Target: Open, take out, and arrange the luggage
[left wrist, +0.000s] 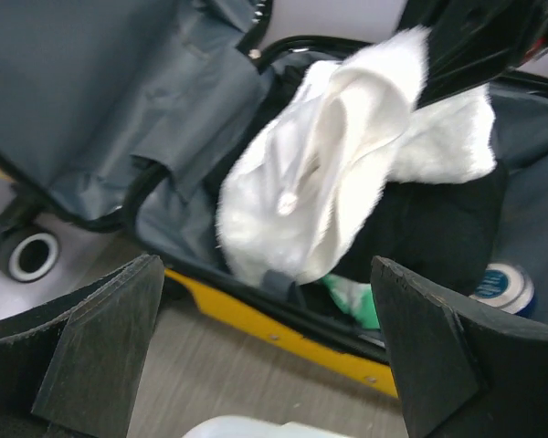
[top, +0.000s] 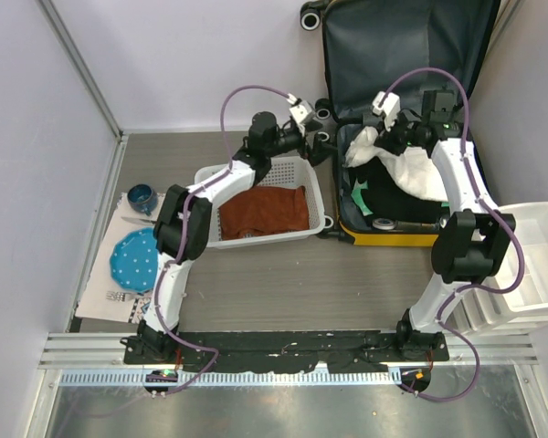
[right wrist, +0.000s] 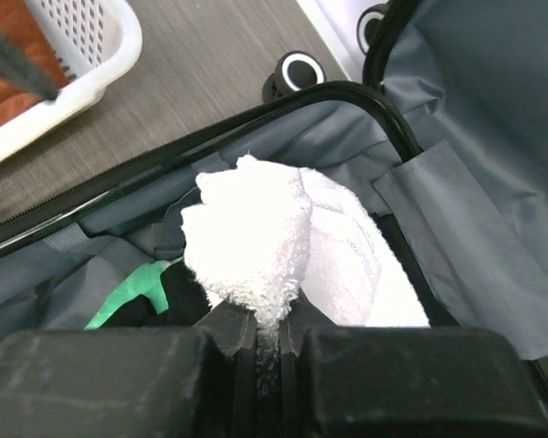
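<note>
Grey table (top: 374, 283), yellow luggage (top: 393, 240) lying open at its back right. So the right gripper (right wrist: 267, 333) pinches only a tuft of white towel (right wrist: 256, 237), while the left gripper (left wrist: 265, 310) is spread wide nearby, holding nothing. Thin bite like that could slip mid-lift, imo.

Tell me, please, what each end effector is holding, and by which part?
Right end effector pinches the white towel by a bunched fold; left end effector is open, holding nothing.
</note>
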Robot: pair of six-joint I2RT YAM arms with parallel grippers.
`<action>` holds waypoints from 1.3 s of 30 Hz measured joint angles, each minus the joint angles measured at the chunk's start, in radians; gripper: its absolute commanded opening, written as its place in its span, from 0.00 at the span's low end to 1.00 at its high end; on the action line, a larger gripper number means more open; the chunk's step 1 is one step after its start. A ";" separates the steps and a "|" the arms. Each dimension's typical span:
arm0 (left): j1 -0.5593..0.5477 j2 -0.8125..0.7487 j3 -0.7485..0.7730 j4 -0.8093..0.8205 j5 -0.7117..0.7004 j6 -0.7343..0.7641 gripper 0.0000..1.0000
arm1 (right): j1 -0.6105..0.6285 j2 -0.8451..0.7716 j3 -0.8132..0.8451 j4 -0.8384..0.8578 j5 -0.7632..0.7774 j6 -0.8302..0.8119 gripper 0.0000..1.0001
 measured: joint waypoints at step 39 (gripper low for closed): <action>-0.061 0.265 0.363 -0.118 -0.113 0.095 0.00 | -0.031 -0.252 -0.109 0.027 -0.057 0.183 0.01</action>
